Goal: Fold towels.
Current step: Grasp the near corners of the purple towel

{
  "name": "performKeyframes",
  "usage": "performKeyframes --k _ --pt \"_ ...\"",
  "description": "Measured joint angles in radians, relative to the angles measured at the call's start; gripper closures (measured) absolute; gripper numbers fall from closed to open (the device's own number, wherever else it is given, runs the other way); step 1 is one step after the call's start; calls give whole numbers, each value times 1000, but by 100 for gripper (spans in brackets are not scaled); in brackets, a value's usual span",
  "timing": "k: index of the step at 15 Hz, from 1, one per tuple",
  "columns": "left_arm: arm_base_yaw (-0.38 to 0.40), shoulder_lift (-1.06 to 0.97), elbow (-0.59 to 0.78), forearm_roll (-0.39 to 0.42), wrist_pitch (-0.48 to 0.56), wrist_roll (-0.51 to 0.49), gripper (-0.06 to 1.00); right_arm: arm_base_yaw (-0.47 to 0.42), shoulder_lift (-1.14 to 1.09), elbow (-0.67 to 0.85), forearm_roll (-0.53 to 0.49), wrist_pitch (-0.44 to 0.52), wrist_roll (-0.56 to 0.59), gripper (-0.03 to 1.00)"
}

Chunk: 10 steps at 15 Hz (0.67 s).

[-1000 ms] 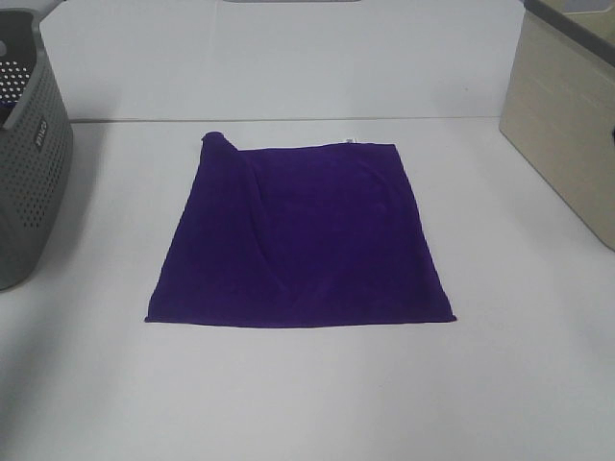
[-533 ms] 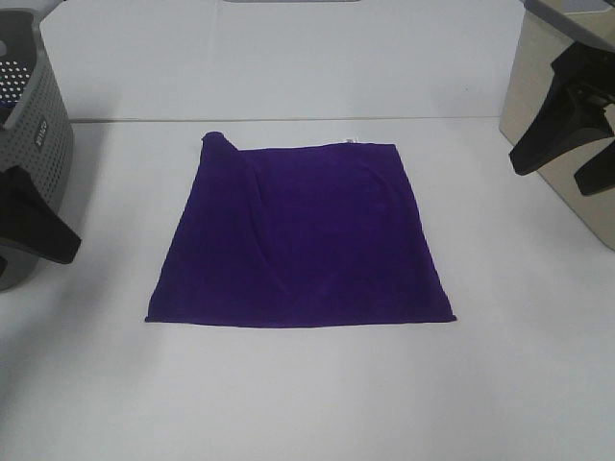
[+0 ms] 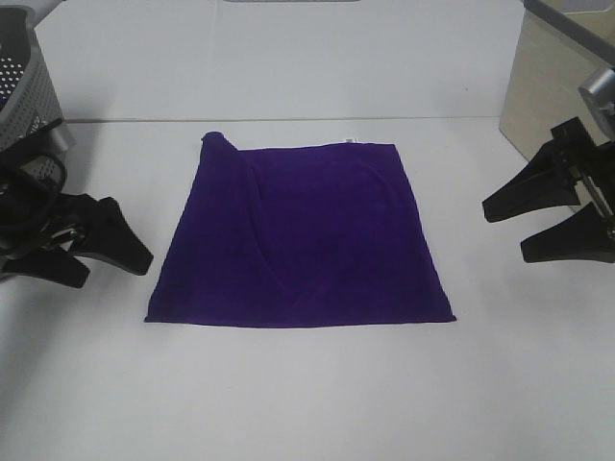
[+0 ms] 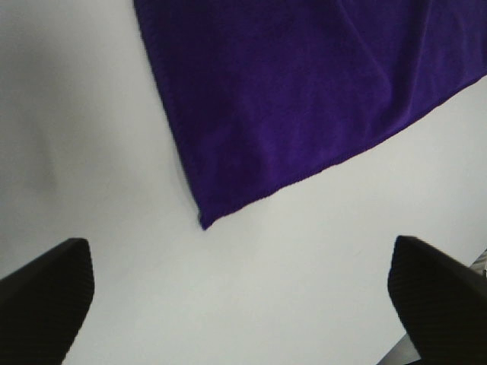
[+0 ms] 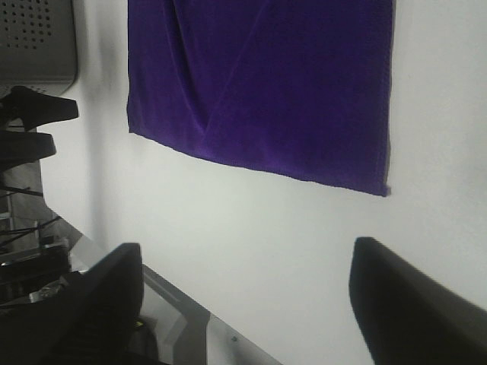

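You can't see inside the basket (image 3: pixel 21 88); left gripper (image 3: pixel 117 269), right gripper (image 3: pixel 504 232) both spread wide, moved in toward towel (image 3: pixel 303 235).

Your high camera looked down across the whole tabletop (image 3: pixel 307 403) from its near side. Your wrist cameras sat closer, peering past the left fingers (image 4: pixel 46 296) and right fingers (image 5: pixel 403 304). The high and left wrist cameras shared the near left corner of the towel (image 3: pixel 303 235).
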Motion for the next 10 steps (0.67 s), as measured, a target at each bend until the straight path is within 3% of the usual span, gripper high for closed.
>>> performKeyframes --k 4,10 --pt "-14 97 -40 11 -5 -58 -3 0 125 0 39 -6 -55 22" --pt "-13 134 -50 46 -6 -116 -3 0 136 0 53 -36 -60 22"
